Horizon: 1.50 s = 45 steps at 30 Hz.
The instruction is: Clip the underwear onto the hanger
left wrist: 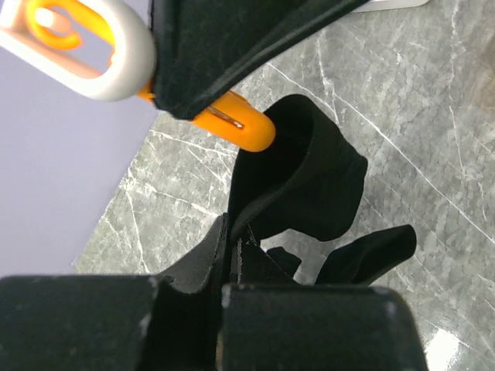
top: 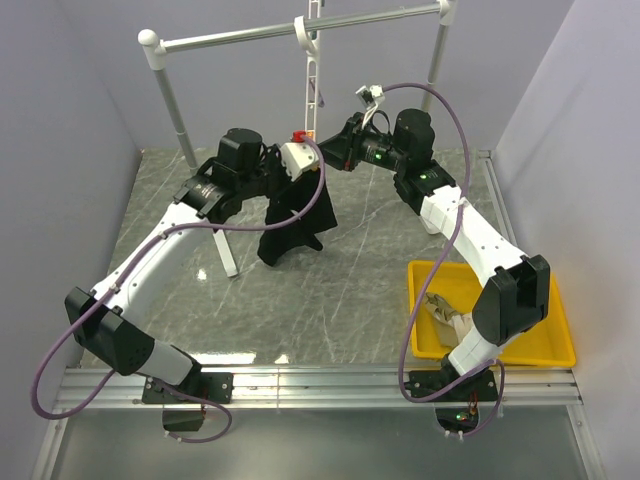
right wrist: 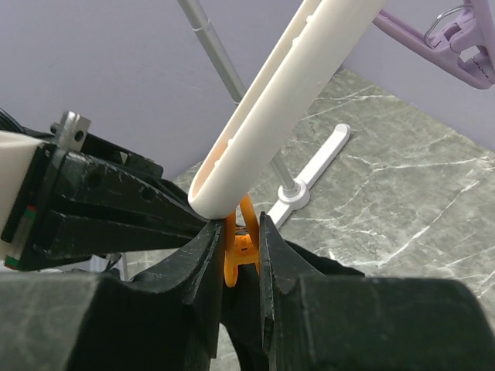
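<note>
The white hanger hangs upright from the rail, with its orange clip at the lower end. The black underwear hangs below it, clear of the table. My left gripper is shut on the underwear's upper edge; in the left wrist view the fabric runs from my jaws up to the orange clip under the hanger's end. My right gripper is shut on the orange clip, one finger on each side, just under the hanger.
The white metal rail frame stands at the back; its foot lies on the marble floor. A purple hanger is on the rail. A yellow tray with a beige garment sits at the right front.
</note>
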Available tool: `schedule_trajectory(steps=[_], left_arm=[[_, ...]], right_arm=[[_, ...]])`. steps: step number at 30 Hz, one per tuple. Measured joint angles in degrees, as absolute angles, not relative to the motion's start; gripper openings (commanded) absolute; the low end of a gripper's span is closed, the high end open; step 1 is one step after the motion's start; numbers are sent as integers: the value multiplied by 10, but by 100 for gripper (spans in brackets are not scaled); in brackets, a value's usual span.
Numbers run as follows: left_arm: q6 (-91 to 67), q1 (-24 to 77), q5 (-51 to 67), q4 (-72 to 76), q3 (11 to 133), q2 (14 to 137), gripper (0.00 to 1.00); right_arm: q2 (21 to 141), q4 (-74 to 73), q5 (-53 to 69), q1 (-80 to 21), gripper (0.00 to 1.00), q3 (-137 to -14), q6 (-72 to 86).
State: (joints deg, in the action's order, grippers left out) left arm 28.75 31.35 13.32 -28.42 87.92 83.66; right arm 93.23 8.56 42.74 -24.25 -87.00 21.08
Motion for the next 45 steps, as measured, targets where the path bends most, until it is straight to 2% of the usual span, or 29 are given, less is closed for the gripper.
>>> schedule_trajectory(steps=[17,18,22,25,30,40,45], left_arm=[[275,303,139,-285,901,839,0],[275,302,139,-285,901,839,0],[275,295,142,-286,906,839,0],[275,292,142,-286,911,839,0],[275,291,146,-286,913,839,0],[276,291,152,-286,913,839,0],[276,291,152,-286,914,839,0]], right_arm=[[931,78,409,-248,0,-870,179],[931,77,408,-248,1,-870,178],[931,74,400,-249,20,-870,173],[931,71,396,-249,27,-871,170],[931,59,390,-249,29,-877,170],[931,22,381,-249,52,-882,175],[931,11,379,-249,52,-882,175]])
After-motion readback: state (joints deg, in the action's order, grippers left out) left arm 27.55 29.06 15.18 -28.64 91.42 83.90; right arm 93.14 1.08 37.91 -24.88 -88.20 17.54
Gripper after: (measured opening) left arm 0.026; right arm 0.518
